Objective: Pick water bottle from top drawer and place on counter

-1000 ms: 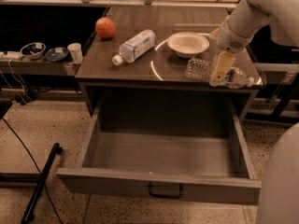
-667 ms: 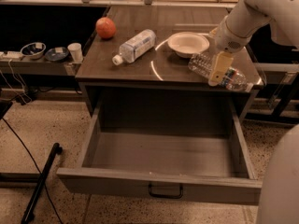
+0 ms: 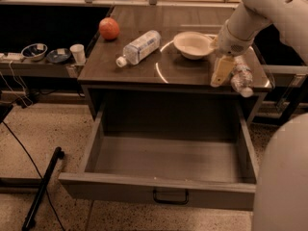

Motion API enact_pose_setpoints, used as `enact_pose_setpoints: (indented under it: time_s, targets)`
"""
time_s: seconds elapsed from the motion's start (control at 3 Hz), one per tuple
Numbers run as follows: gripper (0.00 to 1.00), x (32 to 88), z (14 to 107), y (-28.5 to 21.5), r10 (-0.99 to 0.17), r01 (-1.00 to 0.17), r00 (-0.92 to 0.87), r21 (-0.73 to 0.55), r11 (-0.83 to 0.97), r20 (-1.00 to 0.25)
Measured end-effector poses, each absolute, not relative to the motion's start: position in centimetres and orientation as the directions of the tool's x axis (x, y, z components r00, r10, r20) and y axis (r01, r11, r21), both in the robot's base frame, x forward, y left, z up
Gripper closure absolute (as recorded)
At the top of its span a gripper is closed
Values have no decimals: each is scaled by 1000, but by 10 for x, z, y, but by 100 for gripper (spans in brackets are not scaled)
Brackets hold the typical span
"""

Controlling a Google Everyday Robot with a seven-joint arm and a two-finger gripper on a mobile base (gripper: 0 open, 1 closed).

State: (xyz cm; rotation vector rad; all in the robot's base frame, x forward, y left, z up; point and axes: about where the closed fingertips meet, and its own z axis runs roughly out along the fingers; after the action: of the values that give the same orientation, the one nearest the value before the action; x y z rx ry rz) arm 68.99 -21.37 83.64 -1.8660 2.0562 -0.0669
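The water bottle (image 3: 240, 76), slim, clear and ribbed with a white cap, lies tilted at the counter's (image 3: 144, 73) front right edge, cap pointing forward and just past the edge. My gripper (image 3: 226, 78) hangs from the white arm at the upper right and is still mostly open, closing on the bottle; its cream finger (image 3: 221, 71) sits against the bottle's left side, the other side is hidden. The top drawer (image 3: 159, 189) is pulled fully out below the counter and holds nothing; its black handle (image 3: 171, 196) is at the front centre.
On the counter lie a fatter clear bottle (image 3: 139, 47), a red-orange fruit (image 3: 109, 28) and a white bowl (image 3: 194, 43). A side shelf at left holds two small bowls (image 3: 33, 51) and a cup (image 3: 77, 53). A black pole (image 3: 43, 186) lies on the floor. My white body (image 3: 281, 177) fills the lower right.
The bottle has swung from lying crosswise under the gripper to pointing cap-forward, and the gripper has shifted slightly left, the bottle to the right.
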Motion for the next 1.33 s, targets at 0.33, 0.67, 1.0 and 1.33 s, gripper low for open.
enact_pose_setpoints:
  time_s: [0.33,0.67,1.0,1.33]
  targets:
    - [42,691,829,-220,-965,-963,-97,-223,153,-242]
    - [66,691,828,-221,-962,-965,-106,-208,160,-252]
    - [62,691,828,-221,-962,-965,-106,-207,160,-252]
    - [39,691,828,-221,-962,-965,-106,-207,160,-252]
